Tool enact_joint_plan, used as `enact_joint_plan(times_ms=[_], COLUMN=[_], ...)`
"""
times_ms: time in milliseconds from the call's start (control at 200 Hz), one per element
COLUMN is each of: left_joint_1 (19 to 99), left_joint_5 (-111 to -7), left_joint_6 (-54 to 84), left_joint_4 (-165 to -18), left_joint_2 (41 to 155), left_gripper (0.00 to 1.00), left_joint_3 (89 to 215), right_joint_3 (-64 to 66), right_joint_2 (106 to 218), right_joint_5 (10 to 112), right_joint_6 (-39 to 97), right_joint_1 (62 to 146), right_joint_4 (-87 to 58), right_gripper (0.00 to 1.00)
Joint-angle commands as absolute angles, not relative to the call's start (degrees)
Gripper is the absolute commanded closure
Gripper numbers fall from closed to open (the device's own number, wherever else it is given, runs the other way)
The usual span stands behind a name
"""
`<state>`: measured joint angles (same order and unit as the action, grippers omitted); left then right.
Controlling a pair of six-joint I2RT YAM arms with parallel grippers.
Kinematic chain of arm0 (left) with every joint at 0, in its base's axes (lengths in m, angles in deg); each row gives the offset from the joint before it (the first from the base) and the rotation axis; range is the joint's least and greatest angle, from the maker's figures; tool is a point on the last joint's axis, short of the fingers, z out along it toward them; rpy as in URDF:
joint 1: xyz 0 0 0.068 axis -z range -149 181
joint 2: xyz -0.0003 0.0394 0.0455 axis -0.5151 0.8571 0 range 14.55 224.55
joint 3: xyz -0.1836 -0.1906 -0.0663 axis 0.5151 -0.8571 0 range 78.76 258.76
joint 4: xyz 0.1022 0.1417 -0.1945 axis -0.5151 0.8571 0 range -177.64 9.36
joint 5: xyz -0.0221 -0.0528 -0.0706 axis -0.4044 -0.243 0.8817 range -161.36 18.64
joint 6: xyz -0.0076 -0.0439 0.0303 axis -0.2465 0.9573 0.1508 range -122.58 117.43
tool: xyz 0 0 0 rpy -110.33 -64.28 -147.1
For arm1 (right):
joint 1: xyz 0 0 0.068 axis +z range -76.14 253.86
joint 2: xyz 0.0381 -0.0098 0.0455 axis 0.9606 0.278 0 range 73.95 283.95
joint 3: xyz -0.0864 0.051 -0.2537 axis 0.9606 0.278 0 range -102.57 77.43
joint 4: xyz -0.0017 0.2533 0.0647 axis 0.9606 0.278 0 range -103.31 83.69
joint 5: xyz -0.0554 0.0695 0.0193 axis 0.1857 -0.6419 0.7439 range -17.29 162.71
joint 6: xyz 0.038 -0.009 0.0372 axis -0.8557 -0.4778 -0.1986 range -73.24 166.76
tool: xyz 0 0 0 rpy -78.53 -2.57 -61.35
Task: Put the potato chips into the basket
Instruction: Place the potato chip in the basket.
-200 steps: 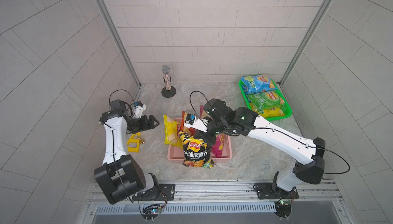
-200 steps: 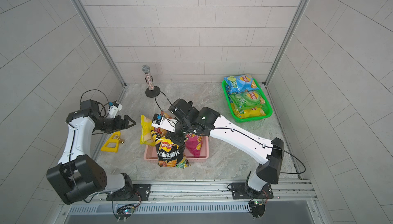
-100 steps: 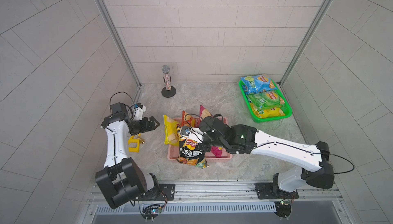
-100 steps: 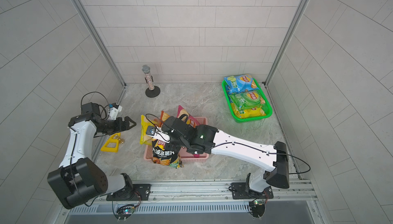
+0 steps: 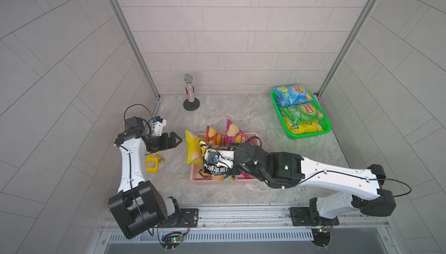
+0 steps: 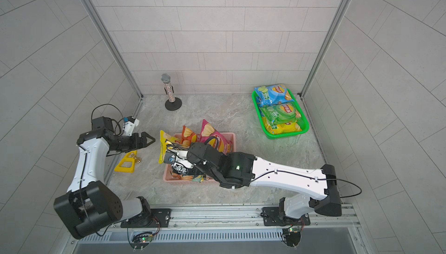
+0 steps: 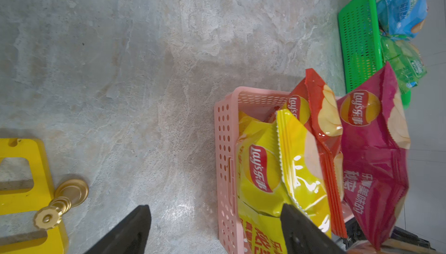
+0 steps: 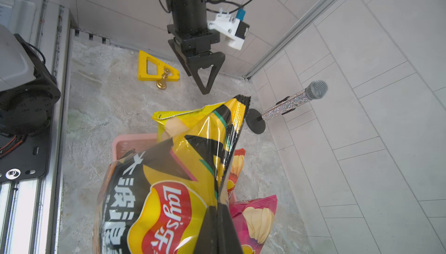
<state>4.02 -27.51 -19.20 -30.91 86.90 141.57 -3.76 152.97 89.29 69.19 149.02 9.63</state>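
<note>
Your right pincer is clamped on an edge of the black chips bag, which hangs below it with its lower end at the near rim of the pink basket; whether it sits inside or over that rim I cannot tell. Your left pincer stands apart and empty, its tips just short of the yellow bag that leans out toward it. Beyond that, the red bag and magenta bag stand on end, so the basket is crowded. If you let go here, I judge the black bag may tip out onto the table or shoulder the yellow one over the edge. The slick film could also slip from an edge grip. The table is smooth grey marbling, so a nudged basket may skate. Tiled walls close in on three sides
</note>
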Motion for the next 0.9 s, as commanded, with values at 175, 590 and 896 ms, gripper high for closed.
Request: enact_joint_plan(times_ms=[175, 590, 896], left_joint_1=[3.6, 3.7, 3.9], left_joint_5=[-20.5, -17.0, -12.3], left_joint_6=[-25.2, -34.1, -48.3], left_joint_4=[-26.1, -14.9, -1.9], left_joint_2=[80.9, 78.5, 79.3], left_gripper=[0.16, 0.23, 0.39], left_joint_3=[145.5, 150.6, 154.1], right_joint_3=[0.6, 7.5, 11.2], right_joint_2=[151.7, 154.4, 153.9], right_joint_5=[95.3, 99.8, 104.4], right_joint_6=[75.1, 80.7, 87.1], right_joint_1=[150.5, 151.4, 155.6], right_joint_4=[1.9, -8.5, -17.9], right_gripper=[1.0, 1.0, 1.0])
